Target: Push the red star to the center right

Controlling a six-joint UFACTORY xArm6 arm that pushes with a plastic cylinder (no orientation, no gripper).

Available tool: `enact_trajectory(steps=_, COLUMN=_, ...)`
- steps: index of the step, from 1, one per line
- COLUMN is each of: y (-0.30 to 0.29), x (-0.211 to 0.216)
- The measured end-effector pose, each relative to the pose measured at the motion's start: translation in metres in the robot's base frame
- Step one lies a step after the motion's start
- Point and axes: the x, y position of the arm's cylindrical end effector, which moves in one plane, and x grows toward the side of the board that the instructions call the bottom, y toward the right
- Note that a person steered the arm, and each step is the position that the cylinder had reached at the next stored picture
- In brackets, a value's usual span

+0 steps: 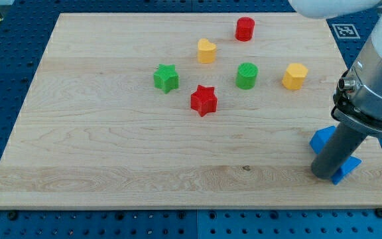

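Observation:
The red star [203,100] lies on the wooden board [111,146] near the middle. My tip [325,174] rests on the board at the view's lower right, far to the right of and below the red star. It stands against a blue block [324,139], with more blue [347,168] showing on its right; the rod hides whether these are one block or two. The tip touches no other block.
A green star [166,78] lies left of the red star. A yellow heart-like block [206,50], a red cylinder [245,29], a green cylinder [247,76] and a yellow hexagon-like block [294,76] lie above and to the right.

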Motion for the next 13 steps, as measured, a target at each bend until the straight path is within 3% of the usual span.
enact_trajectory(steps=1, y=-0.032, x=0.0)
enact_trajectory(steps=2, y=-0.115, x=-0.003)
enact_trajectory(steps=3, y=-0.212, x=-0.031)
enact_trajectory(steps=4, y=-0.256, x=-0.089)
enact_trajectory(steps=8, y=-0.233, x=-0.124)
enact_trajectory(steps=11, y=-0.17, x=-0.128)
enact_trajectory(steps=13, y=-0.169, x=-0.154)
